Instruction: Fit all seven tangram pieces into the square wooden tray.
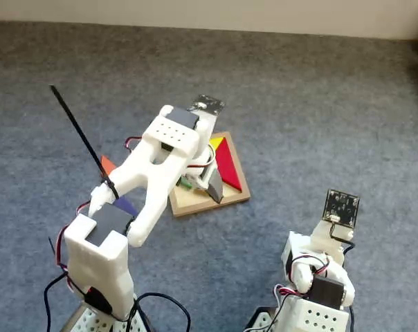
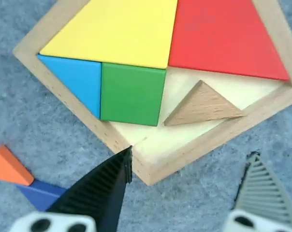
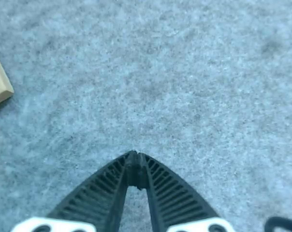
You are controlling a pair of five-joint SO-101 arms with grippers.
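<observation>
The square wooden tray (image 2: 210, 144) holds a yellow triangle (image 2: 118, 32), a red triangle (image 2: 220, 34), a small blue triangle (image 2: 77, 81) and a green square (image 2: 132, 94). A plain wood triangle (image 2: 204, 104) lies loose and askew on the tray's bare floor beside the green square. My left gripper (image 2: 189, 166) hangs open just above the tray's near corner, holding nothing. Its dark finger (image 2: 105, 191) is over the rim. On the carpet outside lie an orange piece (image 2: 8, 166) and a dark blue piece (image 2: 39, 192). My right gripper (image 3: 136, 159) is shut and empty over bare carpet.
From above, the tray (image 1: 212, 202) sits mid-table under the left arm (image 1: 153, 173). The orange piece (image 1: 107, 164) and dark blue piece (image 1: 126, 205) lie to its left, beside that arm. The right arm (image 1: 320, 270) is folded at the front right, and a black cable (image 1: 77, 131) crosses the left.
</observation>
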